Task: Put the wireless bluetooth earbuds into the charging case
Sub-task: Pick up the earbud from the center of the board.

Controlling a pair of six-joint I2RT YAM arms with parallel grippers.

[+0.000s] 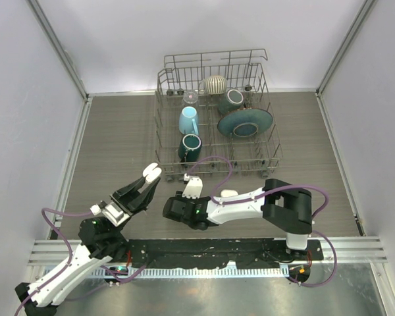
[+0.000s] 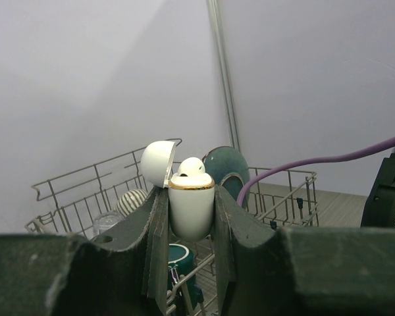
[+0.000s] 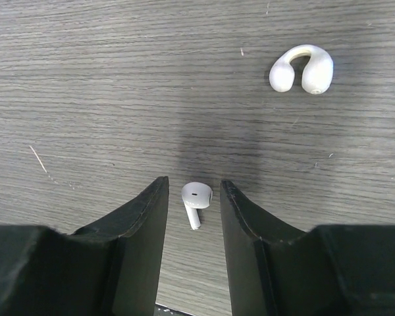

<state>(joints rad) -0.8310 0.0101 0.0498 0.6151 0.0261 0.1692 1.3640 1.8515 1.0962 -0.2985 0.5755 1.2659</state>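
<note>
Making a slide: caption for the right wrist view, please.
Open fingers straddle a white earbud on the wooden table, a C-shaped earpiece lying beyond.

charging case (image 2: 191, 212): lower part hidden between fingers of left gripper (image 2: 191, 195). seated earbud (image 2: 189, 167): only head shows. loose earbud (image 3: 196, 199): too small to make out in top view.

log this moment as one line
left gripper: shut on charging case, lid open, seated earbud inside | right gripper: open, straddling loose earbud on table | grasp pending
</note>
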